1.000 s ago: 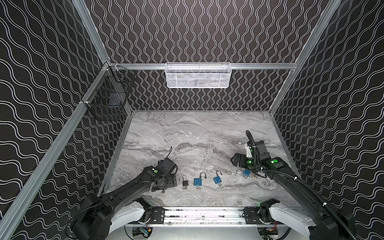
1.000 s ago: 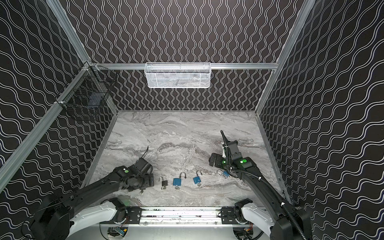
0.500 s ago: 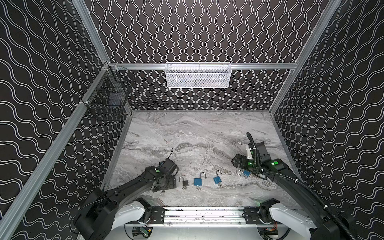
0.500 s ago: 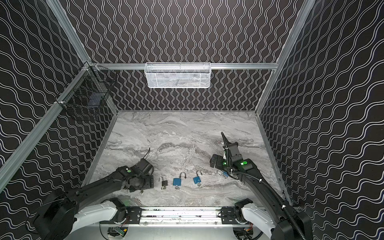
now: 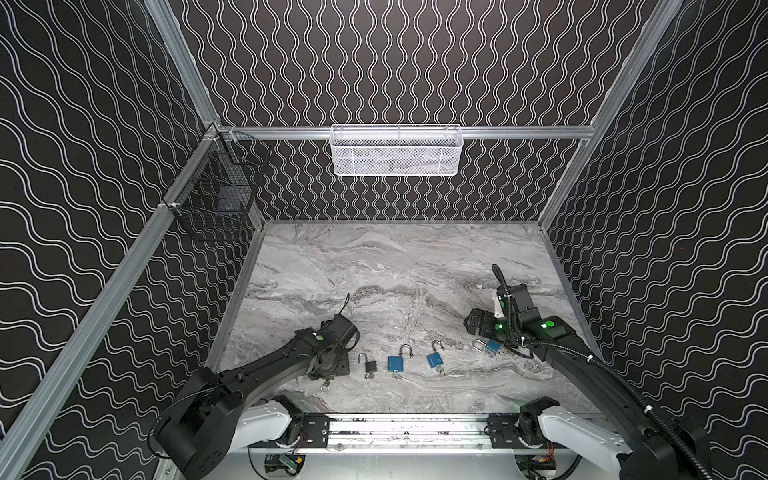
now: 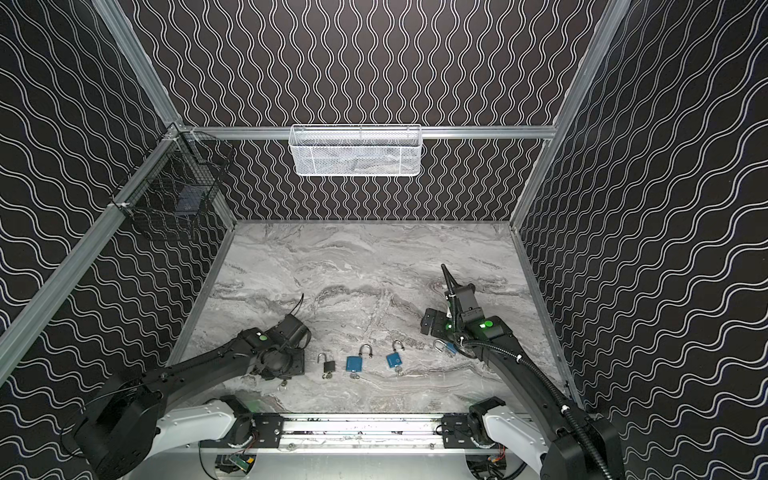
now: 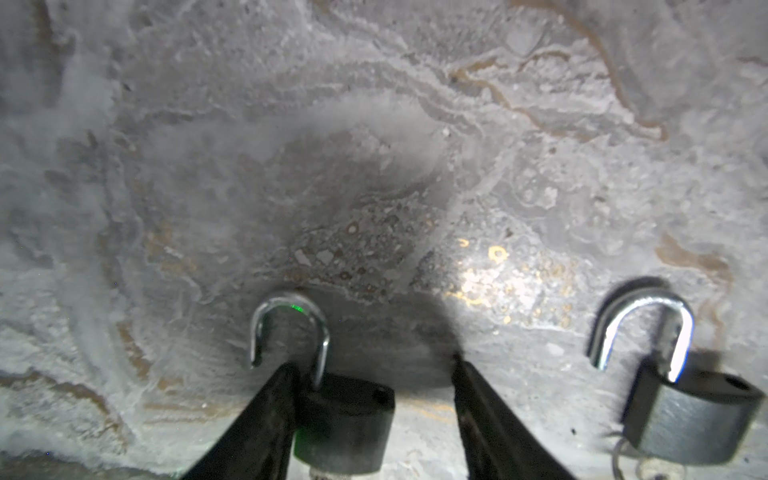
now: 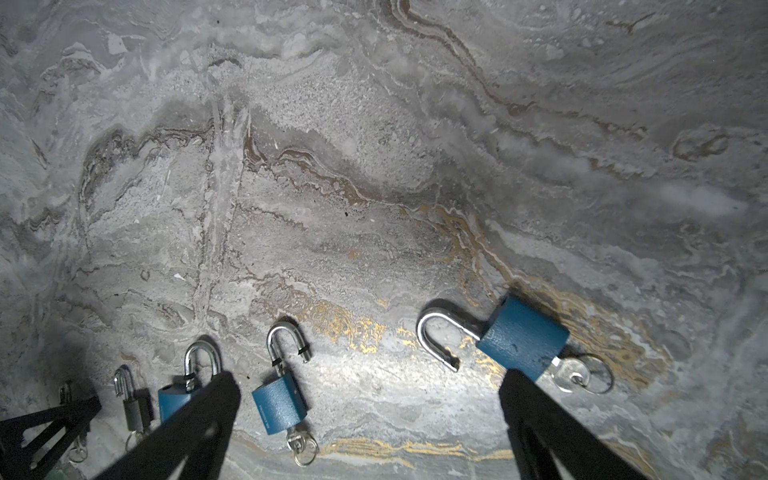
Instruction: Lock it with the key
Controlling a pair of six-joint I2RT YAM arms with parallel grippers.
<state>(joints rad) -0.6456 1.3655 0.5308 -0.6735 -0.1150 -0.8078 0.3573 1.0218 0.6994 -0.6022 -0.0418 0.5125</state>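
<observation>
Left gripper (image 7: 372,362): jaws apart, straddling dark padlock (image 7: 345,424); one finger (image 7: 266,415) touches it.
Risk: uneven squeeze could skid it toward neighbour padlock (image 5: 370,366) at 3 o'clock.

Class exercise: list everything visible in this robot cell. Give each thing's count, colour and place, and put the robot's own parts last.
dark padlocks: two, grey-black, shackles open, left end of the row on the table
blue padlocks: three, blue, shackles open, middle and right end of the row
keys: silver, on rings, in the padlock bases; not all show, so no sure count
white basket: one, white mesh, hung on the back rail
black basket: one, black wire, hung on the left rail, something dark inside
table: one, grey marble
left gripper: one, black, open around a dark padlock
right gripper: one, black, open, over the row's right end
</observation>
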